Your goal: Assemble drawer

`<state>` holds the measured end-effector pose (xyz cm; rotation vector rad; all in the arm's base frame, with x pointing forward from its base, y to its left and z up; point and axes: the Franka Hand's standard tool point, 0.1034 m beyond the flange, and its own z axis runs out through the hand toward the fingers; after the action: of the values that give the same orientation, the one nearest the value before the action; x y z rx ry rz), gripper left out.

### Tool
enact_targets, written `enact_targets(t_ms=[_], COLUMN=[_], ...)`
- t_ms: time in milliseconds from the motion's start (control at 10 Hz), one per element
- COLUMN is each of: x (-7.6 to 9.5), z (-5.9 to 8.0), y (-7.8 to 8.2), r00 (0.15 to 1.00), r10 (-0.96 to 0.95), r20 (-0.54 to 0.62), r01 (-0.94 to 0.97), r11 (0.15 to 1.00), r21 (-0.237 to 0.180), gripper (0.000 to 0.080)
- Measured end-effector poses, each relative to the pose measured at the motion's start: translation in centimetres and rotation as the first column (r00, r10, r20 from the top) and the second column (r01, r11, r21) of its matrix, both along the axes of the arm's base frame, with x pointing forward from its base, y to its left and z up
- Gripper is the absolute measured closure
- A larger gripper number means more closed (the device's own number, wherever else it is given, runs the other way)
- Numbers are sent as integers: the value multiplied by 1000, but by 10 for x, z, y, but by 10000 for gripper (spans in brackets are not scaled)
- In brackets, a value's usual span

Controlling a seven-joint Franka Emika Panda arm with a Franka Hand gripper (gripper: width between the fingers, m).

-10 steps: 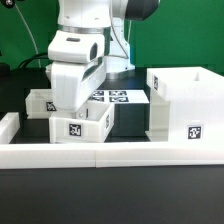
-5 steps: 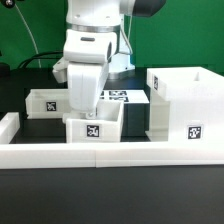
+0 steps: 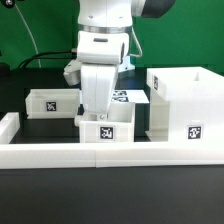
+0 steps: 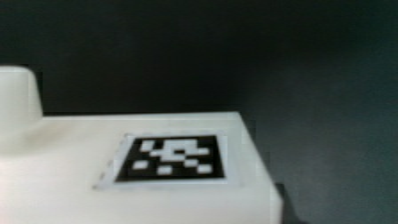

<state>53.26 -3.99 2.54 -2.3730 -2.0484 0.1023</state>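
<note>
Showing gripper (image 3: 97, 113) reaching down from arm at scene centre, pinching rear wall of small tray (image 3: 122, 129) between fingers, tips hidden behind wall. Showing small tray sitting just behind low front rail (image 3: 40, 155), just beside tall box casing (image 3: 185, 100) on exterior view's right. Showing second tray (image 3: 48, 101) lying apart on exterior view's left, marker board (image 3: 125, 97) lying flat behind gripper. Filling wrist view's lower left: blurred white surface bearing square tag (image 4: 175, 158).
</note>
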Motion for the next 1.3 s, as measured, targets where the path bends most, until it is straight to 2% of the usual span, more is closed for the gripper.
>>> enact_targets(t_ms=[200, 500, 1300], x=[1, 5, 4], z=[0, 0, -6], y=[1, 12, 8], r00=[1000, 999, 996], r10=[2, 27, 48], r20=[12, 39, 73], r01=[-2, -27, -48], r11=[1000, 1000, 999], r21=[-1, 0, -5], gripper=[758, 758, 758])
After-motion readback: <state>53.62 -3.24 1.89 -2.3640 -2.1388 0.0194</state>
